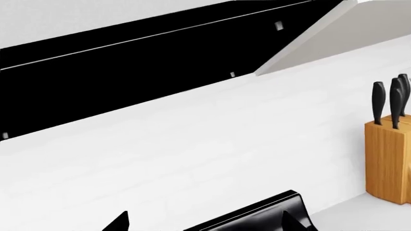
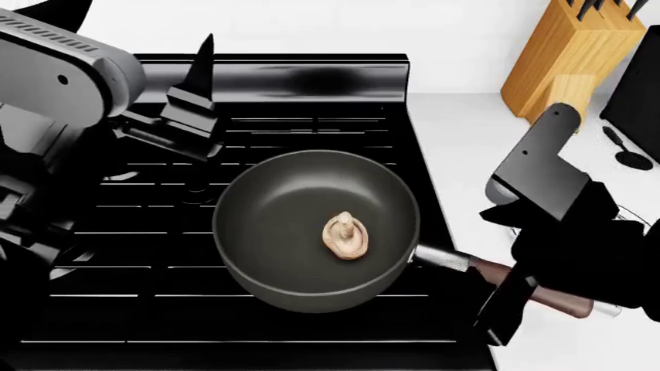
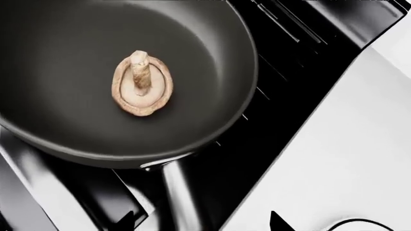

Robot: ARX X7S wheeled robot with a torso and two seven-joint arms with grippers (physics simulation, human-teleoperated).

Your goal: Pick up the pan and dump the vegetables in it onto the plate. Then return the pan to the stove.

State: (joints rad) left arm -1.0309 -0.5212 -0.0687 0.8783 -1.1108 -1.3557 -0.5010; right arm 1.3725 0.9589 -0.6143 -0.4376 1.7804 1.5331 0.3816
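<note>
1. Sat on the black grates of the glossy black gas stove (image 2: 309, 340): the round, deep, dark-grey matte pan (image 2: 278, 224), its steel-necked brown wooden handle pointing toward the robot's right and reaching past the stove's edge over the white worktop (image 2: 464, 131).
2. Lay inside the pan, a little off centre toward the handle side: the small tan-beige mushroom (image 2: 347, 235), cap down and short pale stem up; shown the same way in the right wrist view (image 3: 142, 84).
3. Hovered at the handle: the right tool (image 2: 511, 297), dark fingers either side of the brown grip; seen spread apart in the right wrist view, with the steel neck running between the two fingertips (image 3: 277, 222); contact with the handle could not be told.
4. Hung over the stove's far left burners, well apart from the pan: the left tool (image 2: 191, 89), one dark finger pointing up toward the raised back panel; open, with both tips wide apart in the left wrist view.
5. Stood on the worktop's far right corner: a light wooden knife block (image 2: 567, 58) holding black-handled knives.
</note>
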